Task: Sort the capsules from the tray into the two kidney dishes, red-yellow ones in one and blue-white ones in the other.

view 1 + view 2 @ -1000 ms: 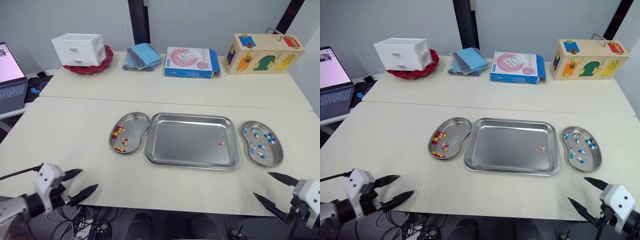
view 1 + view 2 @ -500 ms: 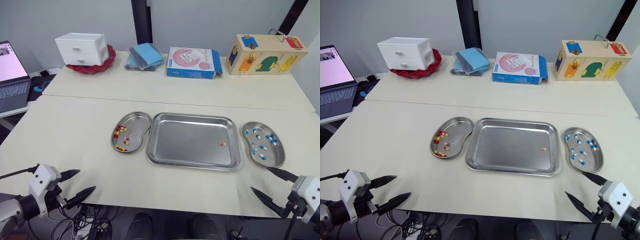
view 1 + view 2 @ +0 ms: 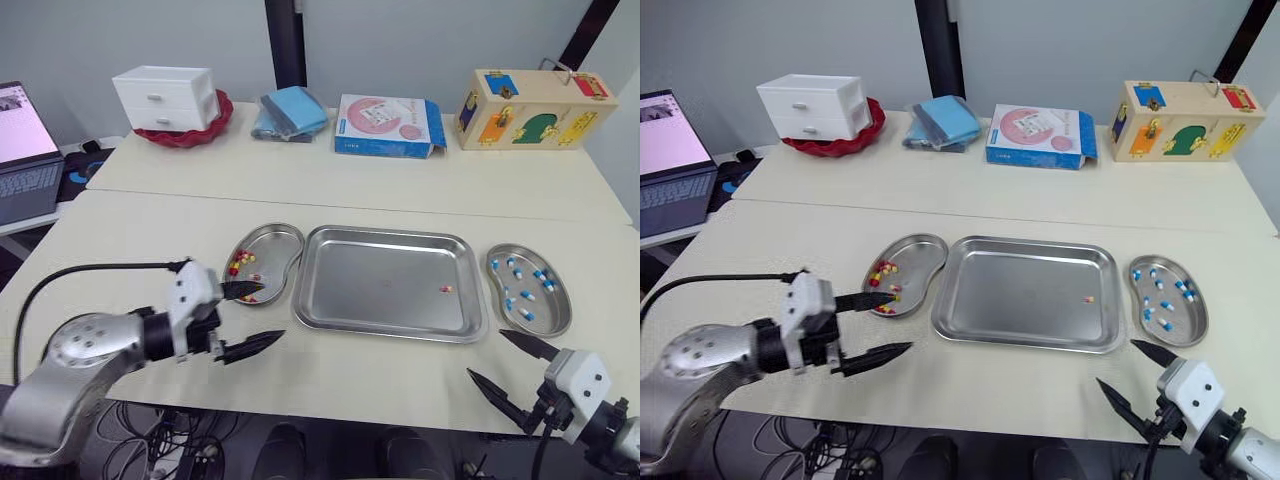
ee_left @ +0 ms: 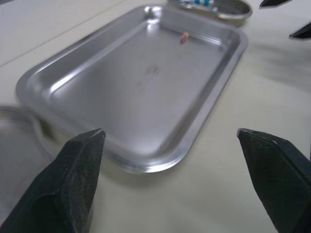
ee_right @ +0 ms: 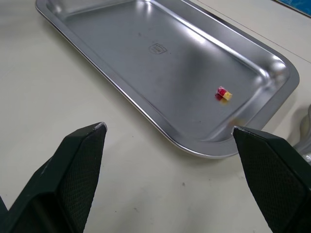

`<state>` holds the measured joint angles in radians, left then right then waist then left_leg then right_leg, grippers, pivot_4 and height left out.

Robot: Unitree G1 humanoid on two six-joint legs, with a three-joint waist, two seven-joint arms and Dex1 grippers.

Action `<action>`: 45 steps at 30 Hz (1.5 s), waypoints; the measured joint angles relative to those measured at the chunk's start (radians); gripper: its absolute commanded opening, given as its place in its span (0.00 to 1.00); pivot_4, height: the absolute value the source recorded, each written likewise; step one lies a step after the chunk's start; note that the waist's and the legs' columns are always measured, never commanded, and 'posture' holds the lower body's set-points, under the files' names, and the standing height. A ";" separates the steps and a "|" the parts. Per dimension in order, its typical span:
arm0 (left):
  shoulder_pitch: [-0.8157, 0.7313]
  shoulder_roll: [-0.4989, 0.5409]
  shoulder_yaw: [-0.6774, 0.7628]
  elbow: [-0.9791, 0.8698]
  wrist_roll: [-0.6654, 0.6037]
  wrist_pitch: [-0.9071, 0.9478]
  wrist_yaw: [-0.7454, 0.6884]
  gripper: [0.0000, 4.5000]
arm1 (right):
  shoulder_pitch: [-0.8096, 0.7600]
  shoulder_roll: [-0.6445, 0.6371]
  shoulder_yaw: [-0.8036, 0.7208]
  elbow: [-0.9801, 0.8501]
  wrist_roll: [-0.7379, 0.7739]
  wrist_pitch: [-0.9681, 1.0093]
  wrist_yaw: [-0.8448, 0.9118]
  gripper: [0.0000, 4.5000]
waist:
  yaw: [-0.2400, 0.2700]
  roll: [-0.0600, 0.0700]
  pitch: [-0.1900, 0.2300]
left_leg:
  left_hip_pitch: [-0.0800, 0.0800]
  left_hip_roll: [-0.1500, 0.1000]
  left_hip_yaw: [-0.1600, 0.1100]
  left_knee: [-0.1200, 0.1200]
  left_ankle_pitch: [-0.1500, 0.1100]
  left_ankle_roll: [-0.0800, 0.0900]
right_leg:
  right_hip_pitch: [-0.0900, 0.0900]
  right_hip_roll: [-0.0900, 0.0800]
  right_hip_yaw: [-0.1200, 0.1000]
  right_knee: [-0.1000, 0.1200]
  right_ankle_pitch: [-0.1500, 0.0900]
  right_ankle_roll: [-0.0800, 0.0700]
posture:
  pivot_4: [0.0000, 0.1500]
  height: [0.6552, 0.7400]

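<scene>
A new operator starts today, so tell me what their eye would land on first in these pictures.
First comes the big steel tray in the middle of the table, bare but for one red-yellow capsule near its right edge. The left dish beside it holds red-yellow capsules, the right dish blue-white capsules. The left end effector hangs open by the left dish; the right end effector is open at the table's near edge.

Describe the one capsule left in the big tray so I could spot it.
On the near cream table, a large rectangular steel tray sits between the left kidney dish and the right kidney dish. Near the tray's right edge lies one red-yellow capsule, the only thing in the tray.
</scene>
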<state>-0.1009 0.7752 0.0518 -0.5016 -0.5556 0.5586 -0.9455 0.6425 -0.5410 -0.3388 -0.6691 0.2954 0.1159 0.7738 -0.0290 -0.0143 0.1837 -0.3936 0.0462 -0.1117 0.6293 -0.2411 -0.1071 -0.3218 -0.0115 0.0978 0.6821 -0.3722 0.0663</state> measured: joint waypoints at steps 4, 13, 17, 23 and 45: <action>-0.190 -0.131 -0.190 0.093 0.077 0.017 0.026 1.00 | 0.015 0.024 0.028 -0.024 -0.006 0.008 -0.037 0.96 | 0.002 0.001 0.000 | 0.001 -0.001 -0.001 0.001 0.000 0.000 | 0.001 0.000 -0.001 0.000 0.000 0.000 | 1.00 0.90; -0.408 -0.375 -0.430 0.415 0.272 -0.109 0.030 0.74 | 0.048 0.081 0.060 -0.051 -0.030 0.006 -0.109 1.00 | 0.000 0.001 -0.001 | 0.001 -0.001 -0.001 0.001 0.000 0.000 | 0.001 0.000 0.000 0.000 0.000 0.000 | 1.00 0.90; -0.520 -0.519 -0.503 0.612 0.358 -0.190 0.041 0.74 | 0.056 0.114 0.072 -0.052 -0.041 0.006 -0.148 1.00 | 0.002 0.001 -0.001 | 0.000 -0.001 -0.001 0.001 0.000 0.000 | 0.002 0.000 0.000 0.000 0.000 0.000 | 1.00 0.90; -0.693 -0.678 -0.526 0.926 0.446 -0.293 0.047 0.74 | 0.100 0.157 0.096 -0.054 -0.064 -0.001 -0.196 1.00 | 0.000 0.001 0.000 | 0.000 -0.002 -0.001 0.001 0.000 0.000 | 0.001 0.000 0.000 -0.001 0.000 0.000 | 1.00 0.90; -0.964 -0.918 -0.497 1.591 0.642 -0.599 0.043 0.25 | 0.257 0.210 0.167 -0.115 -0.118 -0.058 -0.263 1.00 | -0.003 0.001 0.000 | -0.002 -0.002 -0.001 0.001 0.000 0.000 | -0.001 0.000 0.000 -0.001 0.000 0.001 | 1.00 0.90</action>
<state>-1.0645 -0.1427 -0.4453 1.0897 0.0868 -0.0404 -0.9026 0.8992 -0.3307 -0.1718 -0.7841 0.1772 0.0576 0.5110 -0.0318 -0.0137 0.1835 -0.3961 0.0441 -0.1126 0.6300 -0.2410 -0.1070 -0.3231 -0.0112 0.0975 0.6814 -0.3724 0.0673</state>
